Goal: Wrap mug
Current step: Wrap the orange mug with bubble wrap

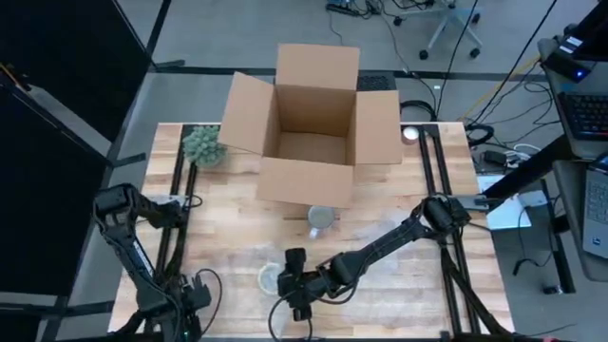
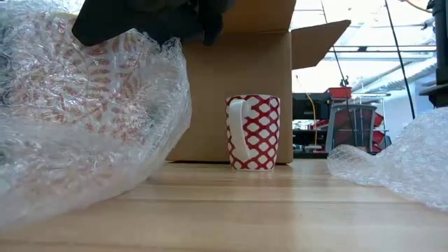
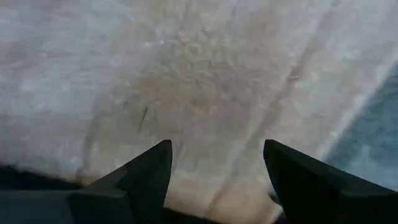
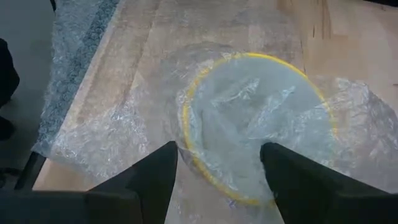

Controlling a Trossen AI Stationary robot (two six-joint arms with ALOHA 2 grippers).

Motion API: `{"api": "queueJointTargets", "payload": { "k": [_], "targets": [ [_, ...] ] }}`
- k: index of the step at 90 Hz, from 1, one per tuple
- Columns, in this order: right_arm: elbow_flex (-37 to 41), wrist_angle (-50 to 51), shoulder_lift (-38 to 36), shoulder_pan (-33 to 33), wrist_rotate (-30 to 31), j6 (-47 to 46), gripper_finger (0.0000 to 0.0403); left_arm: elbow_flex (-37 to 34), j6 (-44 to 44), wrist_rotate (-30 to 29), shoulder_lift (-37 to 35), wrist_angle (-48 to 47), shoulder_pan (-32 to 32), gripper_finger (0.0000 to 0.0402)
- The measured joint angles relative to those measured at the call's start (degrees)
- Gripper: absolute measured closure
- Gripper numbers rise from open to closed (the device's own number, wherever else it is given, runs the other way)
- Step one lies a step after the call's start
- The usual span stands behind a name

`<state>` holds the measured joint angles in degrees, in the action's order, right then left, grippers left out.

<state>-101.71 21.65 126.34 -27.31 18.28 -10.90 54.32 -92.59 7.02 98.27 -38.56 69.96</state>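
A red-and-white patterned mug stands upright on its base, in front of the cardboard box. A second mug with a yellow rim stands near the table's front edge under loose bubble wrap. My right gripper is open just above and beside it. More bubble wrap lies flat on the table around it. My left gripper is open low over the table at the near left, with nothing between its fingers. My right gripper comes slanting down at the wrapped mug from the table's right side, fingers spread near the covered rim. I cannot tell whether the fingers touch the bubble wrap.
An open cardboard box stands at the far middle, flaps spread. A green ball-shaped plant sits at the far left. A second heap of bubble wrap lies near the front. Bare wood shows at the near right.
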Motion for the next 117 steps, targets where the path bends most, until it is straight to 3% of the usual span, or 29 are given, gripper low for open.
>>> {"api": "queueJointTargets", "payload": {
  "k": [11,28,33,55,77,86,106,117],
  "targets": [
    [0.0,0.66,0.0,0.0,1.5,-0.06,0.0186,-0.36,1.38,2.13,1.24,-0.31,-0.94,0.0228],
    [0.0,1.01,0.0,0.09,1.6,-0.09,0.0186,0.43,2.89,1.04,0.49,-2.52,-2.83,0.0367],
    [0.0,1.01,0.0,0.09,1.58,-0.09,0.0186,1.86,3.21,-1.19,0.39,-4.27,-3.41,0.0389],
    [0.02,0.69,0.0,-0.15,1.47,-0.02,0.0186,12.99,5.01,-20.35,-2.69,-19.12,-4.88,0.04],
    [0.02,-0.51,0.02,-0.04,1.31,0.39,0.0186,19.09,17.56,-42.06,-3.86,-17.36,-9.29,0.0401],
    [0.02,-0.55,0.02,-0.04,1.3,0.34,0.0186,19.07,24.94,-45.04,-3.86,-13.55,-12.49,0.0401],
    [0.02,-0.57,0.02,-0.07,1.31,0.09,0.0186,19.07,43.83,-45.14,-2.51,-1.15,-20.71,0.0401],
    [0.02,-0.59,0.02,-0.07,1.34,0.02,0.0186,19.07,47.37,-43.38,-1.24,2.0,-24.09,0.0401]
  ]
}}
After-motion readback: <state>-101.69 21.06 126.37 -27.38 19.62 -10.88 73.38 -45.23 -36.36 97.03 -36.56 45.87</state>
